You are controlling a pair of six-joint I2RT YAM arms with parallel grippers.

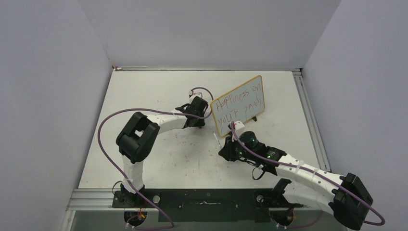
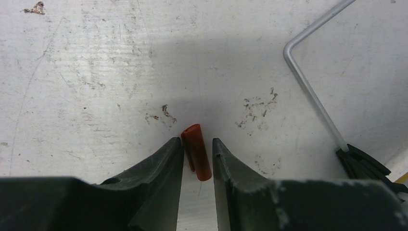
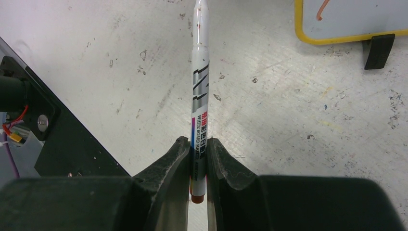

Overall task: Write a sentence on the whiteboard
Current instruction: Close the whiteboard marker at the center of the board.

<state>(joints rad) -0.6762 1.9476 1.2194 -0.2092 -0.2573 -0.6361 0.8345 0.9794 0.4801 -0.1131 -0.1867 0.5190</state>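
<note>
The whiteboard, yellow-framed, stands tilted at mid-table with the sentence in thin red words on two lines. My right gripper is shut on a white board marker, uncapped, its tip pointing away; in the top view this gripper sits just in front of the board. My left gripper hangs low over the table to the left of the board. Its jaws straddle a small red marker cap lying on the table, with a slim gap still showing on the cap's right side.
A bent metal wire and a black foot of the board's stand lie right of my left gripper. The board's corner and another black foot show at the upper right of the right wrist view. The tabletop is scuffed and red-stained.
</note>
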